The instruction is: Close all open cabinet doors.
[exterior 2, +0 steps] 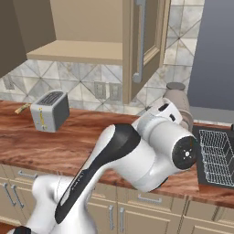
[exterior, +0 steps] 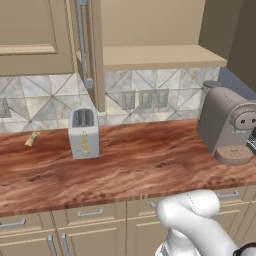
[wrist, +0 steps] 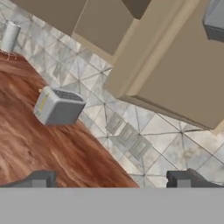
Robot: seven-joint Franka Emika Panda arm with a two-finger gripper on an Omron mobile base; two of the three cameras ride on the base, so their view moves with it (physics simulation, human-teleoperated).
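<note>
Above the toaster | cabinet door seen swung out | gripper spread wide, nothing held | door's outer face should be pushed squarely.

You are looking at a rendered home kitchen. A wood-grain counter runs across the scene, with beige drawer fronts and lower doors beneath it, each fitted with a slim silver handle. Behind the counter, the wall carries a grey diamond-pattern tile backsplash with a row of wall outlets. Above it hang beige wall cabinets; two open cabinet doors stand out from the cabinet, exposing a bare interior shelf. A silver toaster and a grey coffee machine stand on the counter. In the right base view, a wire dish rack sits on a dark mat.
</note>
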